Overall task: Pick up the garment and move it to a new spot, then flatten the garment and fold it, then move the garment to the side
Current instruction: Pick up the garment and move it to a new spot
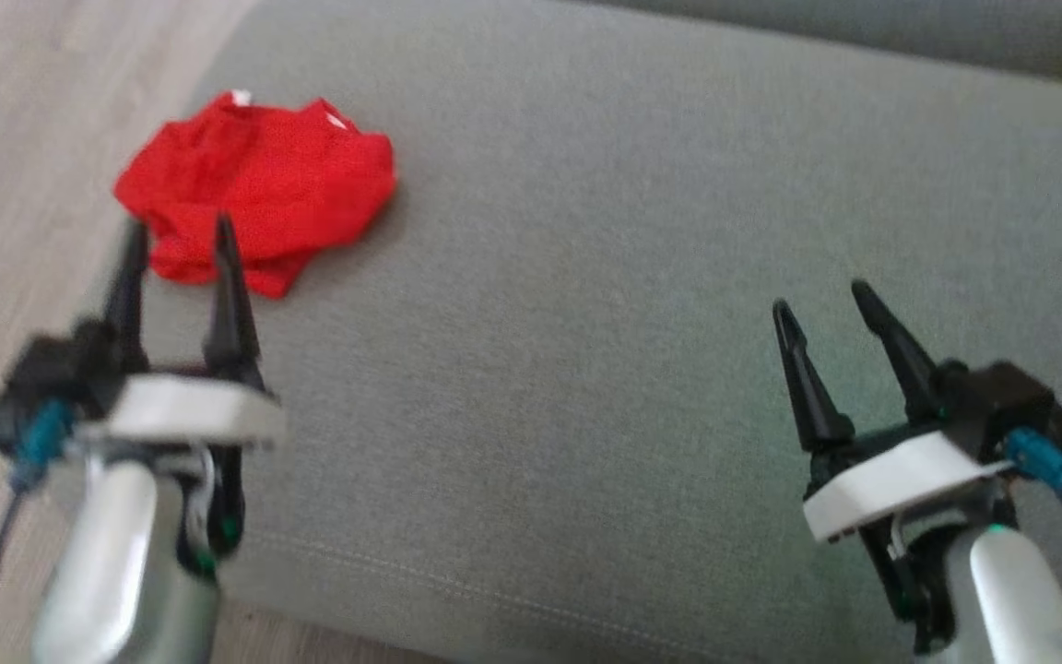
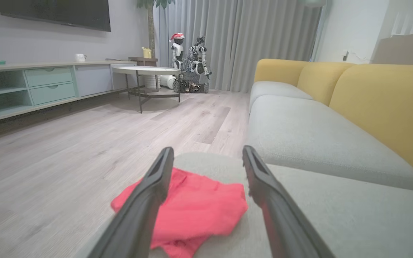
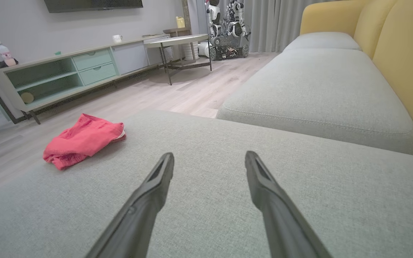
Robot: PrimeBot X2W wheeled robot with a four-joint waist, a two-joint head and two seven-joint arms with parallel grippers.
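Red garment [image 1: 254,189] is lying crumpled near the left edge of the grey sofa cushion [image 1: 586,277], left gripper [image 1: 180,224] is hovering at its near side with fingers spread and gripping nothing, right gripper [image 1: 819,296] is hanging well apart over bare cushion, likewise spread and empty.

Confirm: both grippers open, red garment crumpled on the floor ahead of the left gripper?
No: the garment lies on the cushion, near its corner, not the floor; the right wrist view shows it. Left gripper and right gripper are open, garment ahead of the left.
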